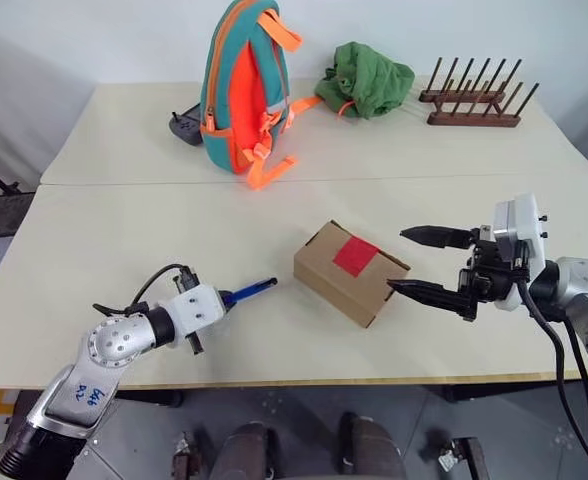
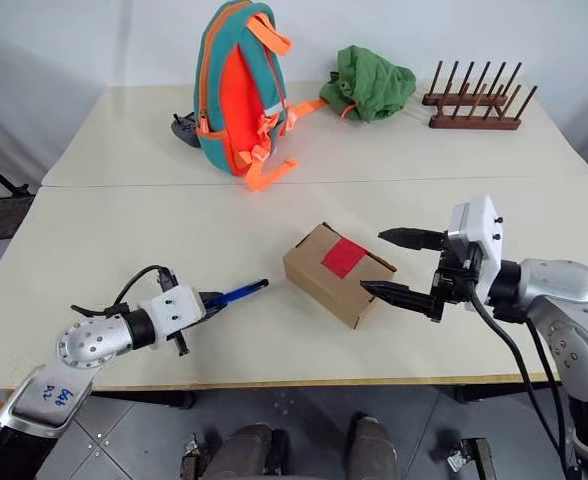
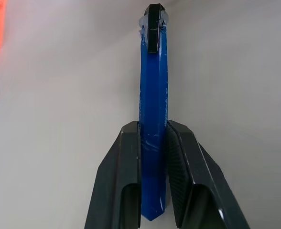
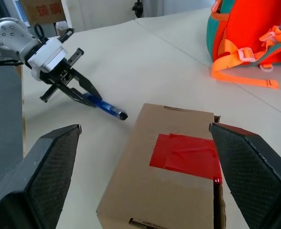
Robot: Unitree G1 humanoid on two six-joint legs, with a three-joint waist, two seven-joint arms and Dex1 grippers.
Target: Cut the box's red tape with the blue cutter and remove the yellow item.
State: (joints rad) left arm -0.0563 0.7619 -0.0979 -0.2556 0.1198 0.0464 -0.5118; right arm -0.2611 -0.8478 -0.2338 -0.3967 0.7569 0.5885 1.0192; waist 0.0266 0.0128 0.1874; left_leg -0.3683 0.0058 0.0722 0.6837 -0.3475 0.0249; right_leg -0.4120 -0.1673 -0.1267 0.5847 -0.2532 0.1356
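Note:
The box (image 1: 336, 284), a small brown carton, lies closed in the middle of the near table, with the red tape (image 1: 355, 257) across its top seam. My left gripper (image 1: 229, 296) is shut on the blue cutter (image 1: 256, 290), held just above the table left of the box with its tip pointing at it. The left wrist view shows the cutter (image 3: 153, 109) clamped between both fingers (image 3: 129, 162). My right gripper (image 1: 397, 260) hangs open just right of the box, one fingertip above the other, touching nothing. The yellow item is hidden.
On the far table stand an orange-and-teal backpack (image 1: 242, 85), a black gadget (image 1: 186, 125) behind it, a green cloth bundle (image 1: 366, 78) and a wooden peg rack (image 1: 474, 100). The table's front edge (image 1: 294, 382) runs close below both grippers.

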